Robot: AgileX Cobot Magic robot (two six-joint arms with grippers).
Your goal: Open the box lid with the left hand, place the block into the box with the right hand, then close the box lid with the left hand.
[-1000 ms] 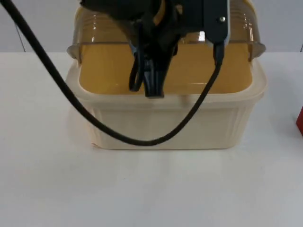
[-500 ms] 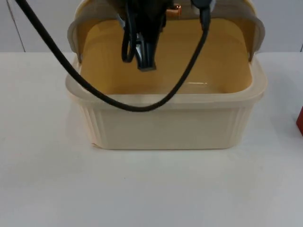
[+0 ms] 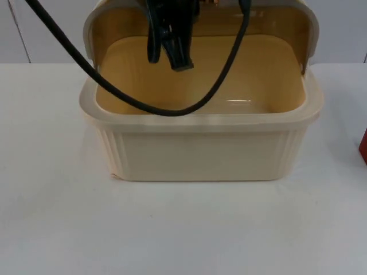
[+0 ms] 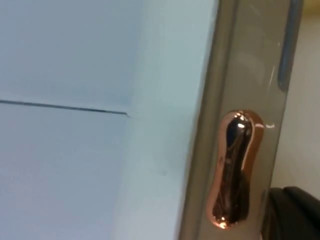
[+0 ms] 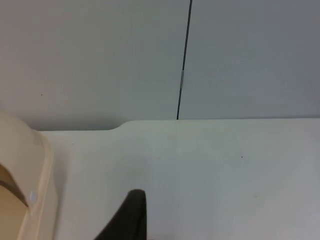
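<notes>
A smooth white worktop (image 3: 183,229) holds a cream plastic box (image 3: 200,152) with ribbed sides and round corners, and a bit of the red block (image 3: 363,146) sits at the far right edge. The box's see-through amber lid (image 3: 287,23) stands up at the back. The left hand (image 3: 178,51) is up by the lid's shiny copper knob (image 4: 234,170); I cannot tell if it grips. The right hand (image 5: 131,220) waits over the worktop beside the box, and I cannot tell its grip.
</notes>
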